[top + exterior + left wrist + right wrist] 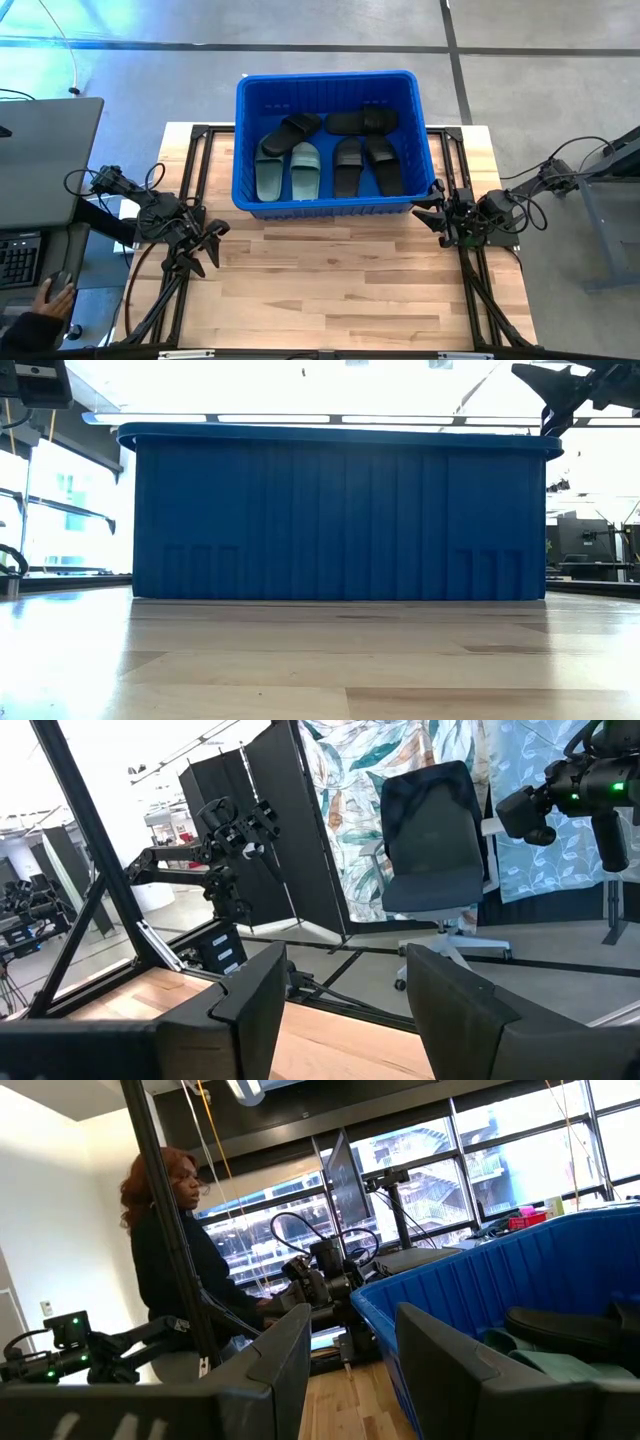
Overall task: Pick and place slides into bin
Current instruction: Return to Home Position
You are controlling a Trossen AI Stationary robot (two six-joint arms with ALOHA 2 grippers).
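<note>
The blue bin sits mid-table at the far edge, its long side crosswise. Inside, the green slides and two black slides lie front-to-back, and the other black pair lies across. The left gripper and right gripper flank it, fingers apart and empty.

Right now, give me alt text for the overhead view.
A bright blue plastic bin on a wooden table holds four black slide sandals and two sage green ones. Both dark arms sit at the table's sides, left end effector and right end effector open.
</note>
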